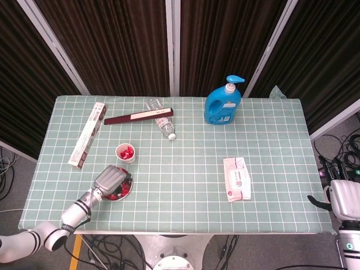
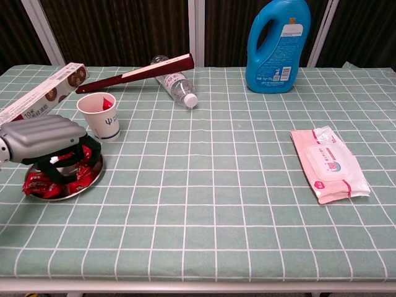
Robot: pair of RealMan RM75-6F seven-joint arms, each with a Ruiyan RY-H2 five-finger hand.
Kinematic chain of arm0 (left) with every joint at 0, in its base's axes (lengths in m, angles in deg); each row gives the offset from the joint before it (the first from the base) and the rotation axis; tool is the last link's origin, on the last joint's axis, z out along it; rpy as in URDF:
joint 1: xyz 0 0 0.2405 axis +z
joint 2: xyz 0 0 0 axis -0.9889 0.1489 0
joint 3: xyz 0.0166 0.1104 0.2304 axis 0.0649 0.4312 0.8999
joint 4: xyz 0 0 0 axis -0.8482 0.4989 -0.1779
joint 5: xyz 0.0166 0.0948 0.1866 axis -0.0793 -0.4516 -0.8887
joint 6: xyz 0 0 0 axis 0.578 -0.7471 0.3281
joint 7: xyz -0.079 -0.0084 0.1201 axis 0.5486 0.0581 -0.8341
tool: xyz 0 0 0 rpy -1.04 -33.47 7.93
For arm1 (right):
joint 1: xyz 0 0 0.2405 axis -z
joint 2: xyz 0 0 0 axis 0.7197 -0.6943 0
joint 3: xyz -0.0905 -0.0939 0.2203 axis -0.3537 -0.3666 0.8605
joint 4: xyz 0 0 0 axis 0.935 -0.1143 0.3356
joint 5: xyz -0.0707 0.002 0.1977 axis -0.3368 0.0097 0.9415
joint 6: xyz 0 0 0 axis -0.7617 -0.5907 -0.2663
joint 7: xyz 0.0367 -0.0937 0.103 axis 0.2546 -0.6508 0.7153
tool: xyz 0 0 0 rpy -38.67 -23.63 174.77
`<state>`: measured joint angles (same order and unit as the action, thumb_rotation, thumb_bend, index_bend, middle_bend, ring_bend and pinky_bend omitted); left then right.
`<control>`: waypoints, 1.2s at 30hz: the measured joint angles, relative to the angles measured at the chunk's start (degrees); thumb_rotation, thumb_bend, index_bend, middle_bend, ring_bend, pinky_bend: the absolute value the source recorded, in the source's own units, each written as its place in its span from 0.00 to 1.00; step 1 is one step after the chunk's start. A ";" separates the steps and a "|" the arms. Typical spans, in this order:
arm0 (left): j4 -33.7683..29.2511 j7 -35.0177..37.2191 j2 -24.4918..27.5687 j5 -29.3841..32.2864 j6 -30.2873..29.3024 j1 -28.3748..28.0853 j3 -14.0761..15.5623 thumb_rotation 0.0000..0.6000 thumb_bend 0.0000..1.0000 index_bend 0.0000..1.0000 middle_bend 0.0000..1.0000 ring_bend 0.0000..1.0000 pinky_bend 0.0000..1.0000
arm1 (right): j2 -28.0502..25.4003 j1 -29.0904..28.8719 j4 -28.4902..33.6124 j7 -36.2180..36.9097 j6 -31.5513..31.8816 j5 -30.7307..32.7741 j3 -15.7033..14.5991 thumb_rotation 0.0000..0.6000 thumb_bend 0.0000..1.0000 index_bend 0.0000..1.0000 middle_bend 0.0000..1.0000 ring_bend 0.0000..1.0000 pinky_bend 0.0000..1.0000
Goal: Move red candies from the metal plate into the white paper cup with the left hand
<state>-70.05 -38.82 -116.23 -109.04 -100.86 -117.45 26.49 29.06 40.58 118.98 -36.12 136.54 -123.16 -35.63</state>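
Many red candies are piled in the metal plate, under the left hand.
The dark fingers are curled down into the candies; whether one is pinched cannot be told. The white paper cup is set just behind the plate on the checked surface, with red candy seen inside it. The right hand is kept off the surface at the far right edge; its fingers cannot be made out.
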 measured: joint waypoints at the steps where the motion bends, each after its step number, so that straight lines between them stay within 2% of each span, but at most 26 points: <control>1: 0.23 0.54 -0.09 -0.09 0.00 -0.01 0.03 1.00 0.37 0.63 0.96 0.95 1.00 | 0.00 0.00 0.00 -0.02 0.00 0.01 0.00 1.00 0.02 0.00 0.18 0.01 0.42; 8: 1.49 3.59 -0.44 -0.59 -0.23 0.24 0.42 1.00 0.44 0.67 0.98 0.96 1.00 | 0.00 -0.09 -0.01 -0.01 -0.09 0.00 0.07 1.00 0.02 0.00 0.18 0.01 0.42; 13: 0.15 5.57 0.99 -0.61 -1.98 0.37 -0.54 1.00 0.45 0.68 0.98 0.96 1.00 | -0.05 -0.12 -0.21 0.38 0.02 -0.28 0.10 1.00 0.02 0.00 0.18 0.01 0.42; 17: -3.31 6.56 4.02 -0.76 -5.27 0.38 -2.62 1.00 0.45 0.68 0.98 0.96 1.00 | 0.08 -0.19 -0.58 0.62 -0.23 -0.18 0.09 1.00 0.02 0.00 0.18 0.01 0.42; 23: -6.84 7.21 7.13 0.95 -6.47 -1.68 -7.95 1.00 0.45 0.66 0.98 0.96 1.00 | 0.21 -0.23 -1.04 1.15 -0.37 -0.10 0.11 1.00 0.02 0.00 0.18 0.01 0.42; 31: -2.55 4.72 4.77 7.07 0.16 -6.29 -11.56 1.00 0.44 0.61 0.97 0.95 1.00 | 0.11 0.29 -1.46 1.94 0.04 0.32 0.11 1.00 0.02 0.00 0.18 0.01 0.42; 36: -0.22 2.37 3.44 9.46 2.22 -7.09 -11.67 1.00 0.40 0.46 0.95 0.95 1.00 | 0.09 0.28 -1.65 2.05 -0.14 0.48 0.13 1.00 0.02 0.00 0.18 0.01 0.42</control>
<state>-70.27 -36.46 -112.79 -99.58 -98.64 -124.53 14.82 29.15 40.86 117.33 -34.08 136.40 -122.68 -35.50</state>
